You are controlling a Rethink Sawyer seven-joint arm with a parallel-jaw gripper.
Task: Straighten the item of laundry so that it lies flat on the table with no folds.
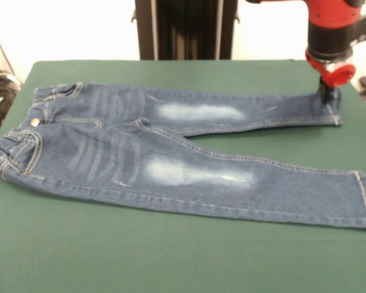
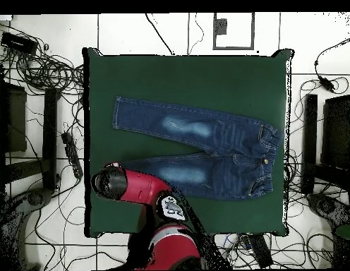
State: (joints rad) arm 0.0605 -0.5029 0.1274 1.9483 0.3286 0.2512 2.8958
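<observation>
- The jeans [image 1: 171, 155] lay spread across the table [image 1: 171, 256], looking flat.
- My gripper [image 1: 327, 93] sat at one hem; it was closed.
- Denim seemed soft, floppy; hems suit pinching.

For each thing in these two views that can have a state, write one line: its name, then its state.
Jeans: spread flat on the table, both legs extended, waistband slightly bunched.
Gripper: down at the hem of the far leg; it is closed.
Table: green cloth, smooth, bearing only the jeans.
</observation>
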